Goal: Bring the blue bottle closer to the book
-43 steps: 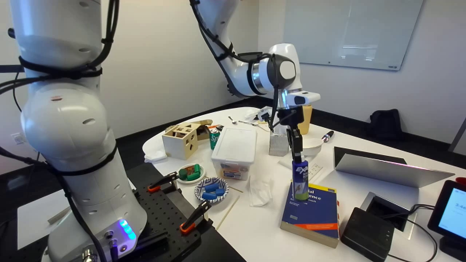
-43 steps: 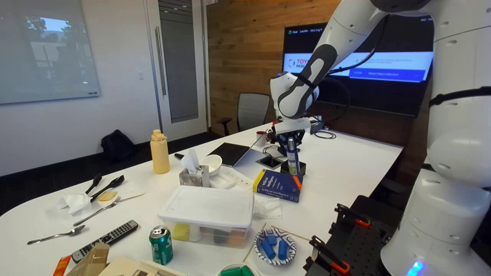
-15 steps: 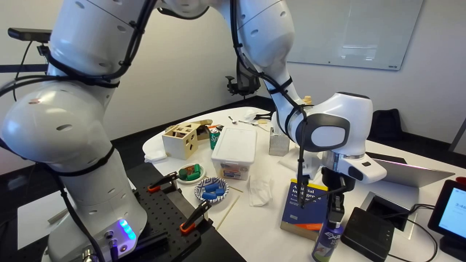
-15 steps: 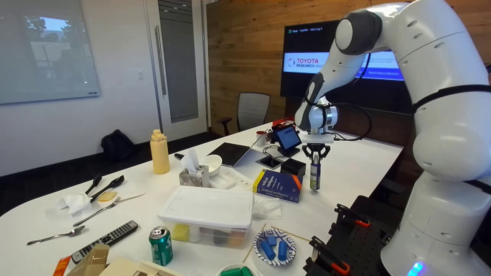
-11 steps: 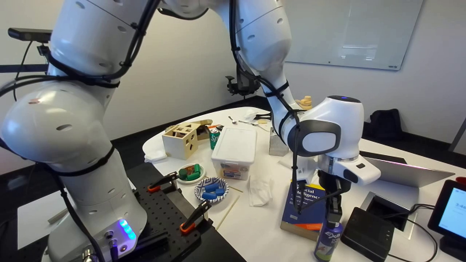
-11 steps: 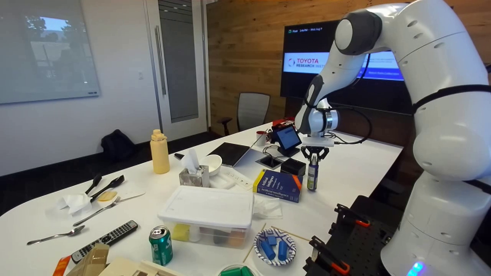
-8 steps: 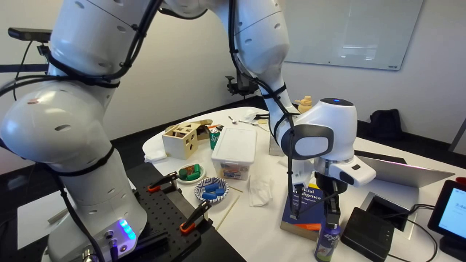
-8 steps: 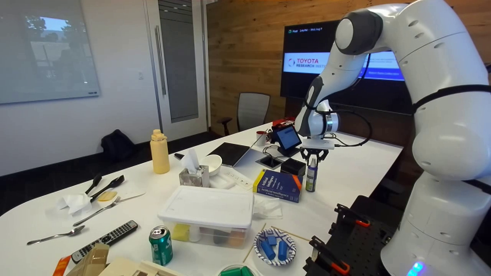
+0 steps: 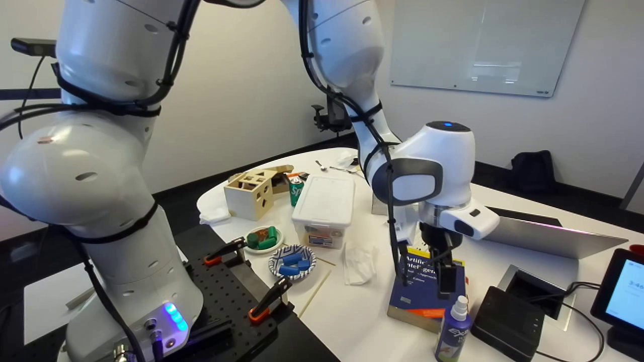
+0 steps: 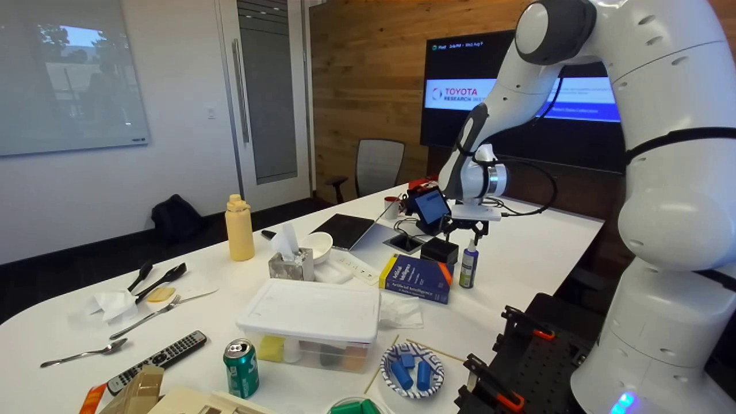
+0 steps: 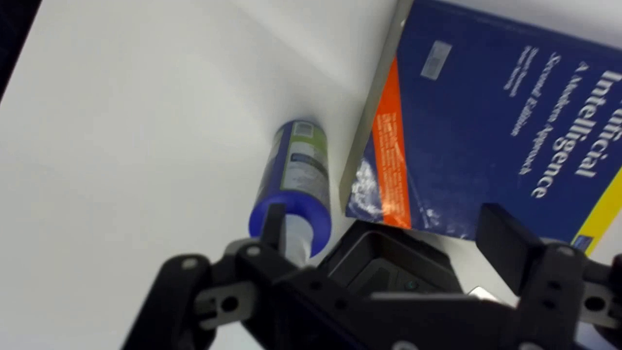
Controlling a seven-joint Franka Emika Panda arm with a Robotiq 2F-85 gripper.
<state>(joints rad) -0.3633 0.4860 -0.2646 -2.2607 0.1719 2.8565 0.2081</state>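
Observation:
The blue bottle [image 9: 452, 336], blue-violet with a white spray nozzle, stands upright on the table. It is close beside the orange-striped end of the book [image 9: 420, 296], and the wrist view has a narrow strip of table between the bottle [image 11: 297, 170] and the book [image 11: 461, 131]. Just above the bottle [image 10: 468, 268], my gripper [image 10: 464, 233] hangs with its jaws wide apart and nothing between them. From the wrist camera, one finger [image 11: 275, 221] of the gripper [image 11: 388, 231] overlaps the nozzle, while the opposite finger appears over the book's edge.
A black box [image 9: 508, 322] sits beside the bottle and the book. Behind it are a laptop [image 9: 543, 241] and a small tablet display [image 9: 624, 296]. A lidded plastic bin [image 9: 326, 206] and a patterned bowl [image 9: 292, 264] with blue blocks stand across the table.
Earlier my gripper held the bottle over the book, then lowered it to the table beside it. Since then it has let go, opened and risen off the bottle, which stays upright.

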